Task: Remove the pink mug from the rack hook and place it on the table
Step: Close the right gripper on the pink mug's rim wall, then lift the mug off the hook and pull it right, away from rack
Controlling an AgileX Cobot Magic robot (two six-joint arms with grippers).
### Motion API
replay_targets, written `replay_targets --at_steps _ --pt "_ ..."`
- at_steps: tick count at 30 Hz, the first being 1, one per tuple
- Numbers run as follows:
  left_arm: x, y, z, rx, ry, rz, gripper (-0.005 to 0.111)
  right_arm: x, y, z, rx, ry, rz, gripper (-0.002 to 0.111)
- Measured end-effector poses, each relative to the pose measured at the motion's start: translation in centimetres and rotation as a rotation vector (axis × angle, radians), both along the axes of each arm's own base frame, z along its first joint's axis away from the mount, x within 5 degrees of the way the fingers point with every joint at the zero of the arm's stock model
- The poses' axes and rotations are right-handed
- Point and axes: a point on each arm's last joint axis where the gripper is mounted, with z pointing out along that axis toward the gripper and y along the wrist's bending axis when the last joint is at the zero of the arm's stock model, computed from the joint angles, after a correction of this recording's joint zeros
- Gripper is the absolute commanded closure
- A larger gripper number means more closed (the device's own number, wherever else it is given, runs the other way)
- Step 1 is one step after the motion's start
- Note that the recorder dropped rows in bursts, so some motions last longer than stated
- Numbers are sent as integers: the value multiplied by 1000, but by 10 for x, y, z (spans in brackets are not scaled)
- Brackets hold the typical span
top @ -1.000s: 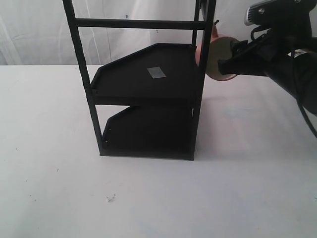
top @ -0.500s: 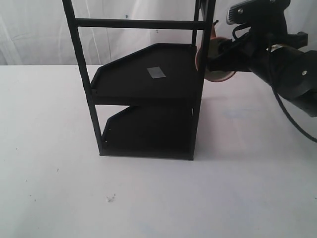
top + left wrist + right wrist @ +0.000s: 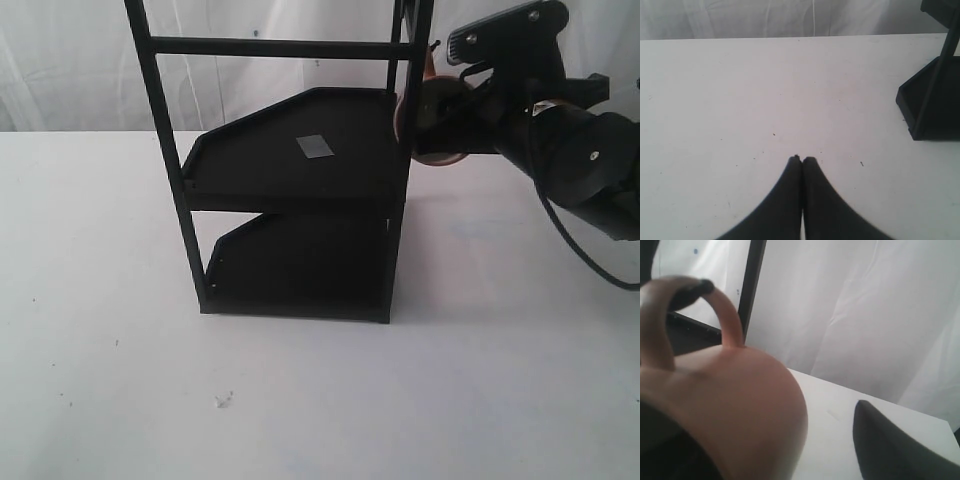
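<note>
The pink mug (image 3: 436, 157) hangs by its loop handle (image 3: 725, 315) on the rack hook (image 3: 692, 289), a black peg at the right post of the rack (image 3: 405, 200). My right gripper (image 3: 448, 112) is open around the mug's wall. One finger (image 3: 887, 442) stands apart from the mug's outer wall, with white table showing in the gap. The other finger is a dark shape inside the mug's mouth. In the left wrist view my left gripper (image 3: 801, 160) is shut and empty well above the table (image 3: 740, 100). It is out of the exterior view.
The rack's two black tray shelves (image 3: 300, 165) sit left of the mug, the upper one with a grey sticker (image 3: 316, 146). A corner of the lower tray (image 3: 932, 100) shows in the left wrist view. White tabletop (image 3: 300, 400) spreads in front, with a white curtain behind.
My right arm has moved left toward the rack post and closed in around the mug's wall. The mug's cream inside is now hidden behind the gripper. The mug still hangs on the hook.
</note>
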Motion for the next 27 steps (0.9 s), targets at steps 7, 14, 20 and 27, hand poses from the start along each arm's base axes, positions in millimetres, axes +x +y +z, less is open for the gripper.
replay_targets --at_steps 7,14,20,27 --pt "0 0 0 0 0 0 107 0 0 0 -5 -5 1 77" --pt "0 0 0 0 0 0 107 0 0 1 -7 -7 4 104" --pt "0 0 0 0 0 0 107 0 0 1 -7 -7 4 108" --pt "0 0 0 0 0 0 107 -1 -2 6 -1 -34 -8 108"
